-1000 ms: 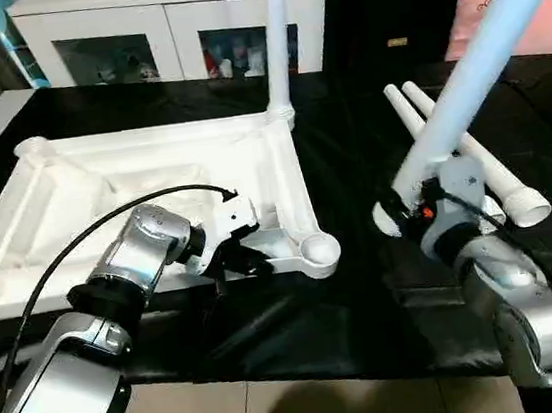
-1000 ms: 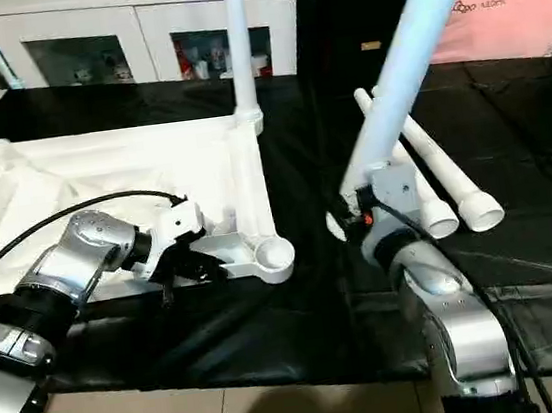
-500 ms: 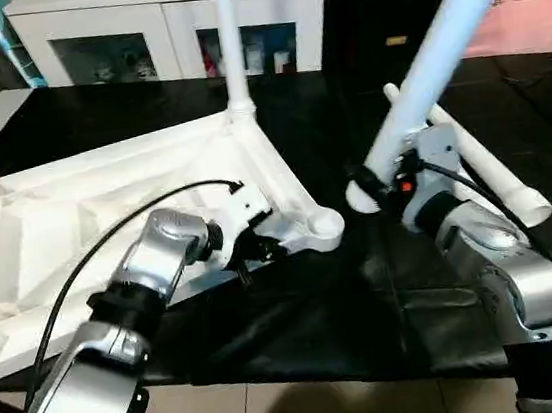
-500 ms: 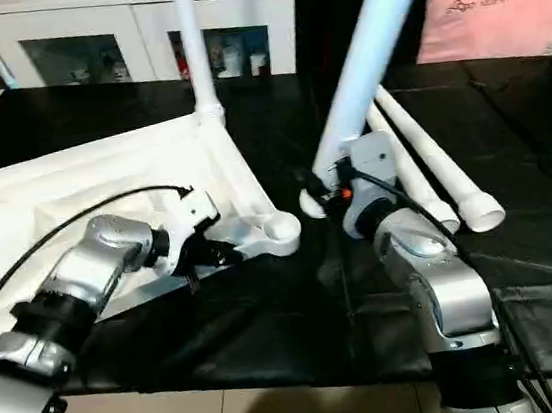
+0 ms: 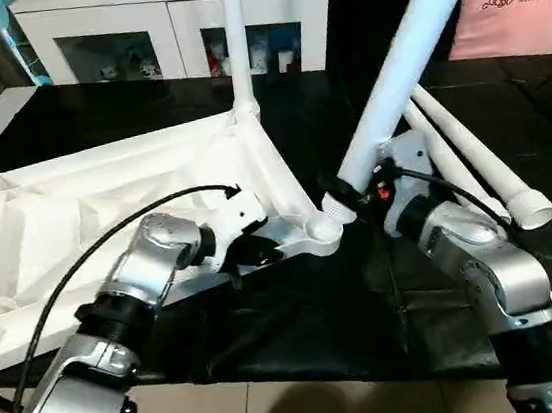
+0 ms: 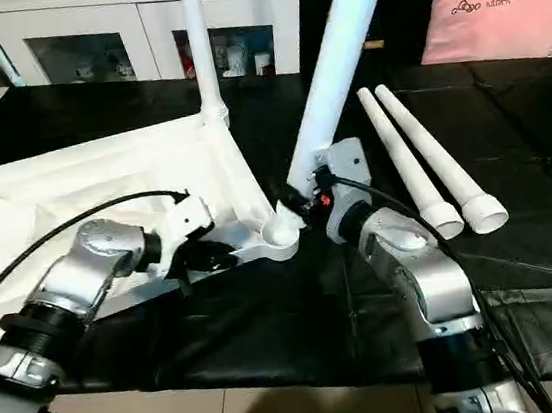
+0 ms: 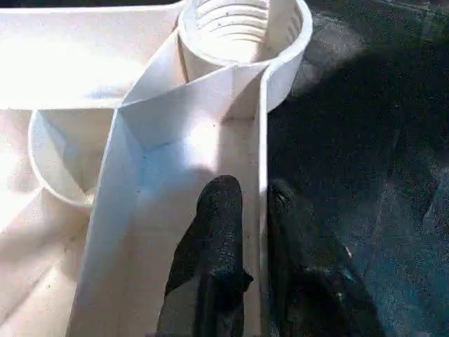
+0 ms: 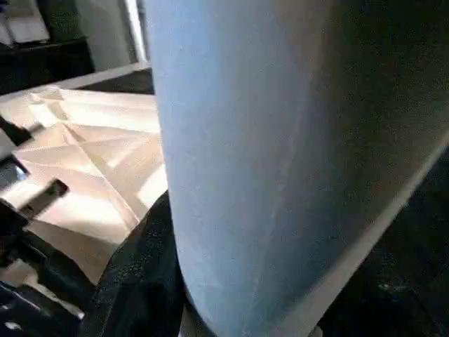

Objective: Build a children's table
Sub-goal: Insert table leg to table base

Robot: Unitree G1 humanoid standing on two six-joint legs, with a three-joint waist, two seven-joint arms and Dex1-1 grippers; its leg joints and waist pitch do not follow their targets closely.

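We see the white tabletop (image 5: 104, 202) lying underside up on the black cloth (image 5: 299, 314), its ribs showing, with one leg (image 5: 234, 40) already standing upright in the far corner socket. Our left gripper (image 7: 245, 210) straddles the thin rim wall beside the near corner socket (image 7: 242, 31), one black finger (image 7: 217, 239) inside the wall and the other outside, the jaws only narrowly apart around it (whether they actually press the plastic we cannot tell). Our right gripper (image 5: 360, 191) is closed around a second leg (image 5: 403, 50) near its lower end, holding it slanted up and away, with that end just beside the near socket in the head views. Two spare legs (image 6: 422, 163) lie side by side on the cloth to the right, near the right forearm. Behind the table stands a white glass-door cabinet (image 5: 173, 28), and a pink cushion (image 5: 518, 0) sits at the far right.
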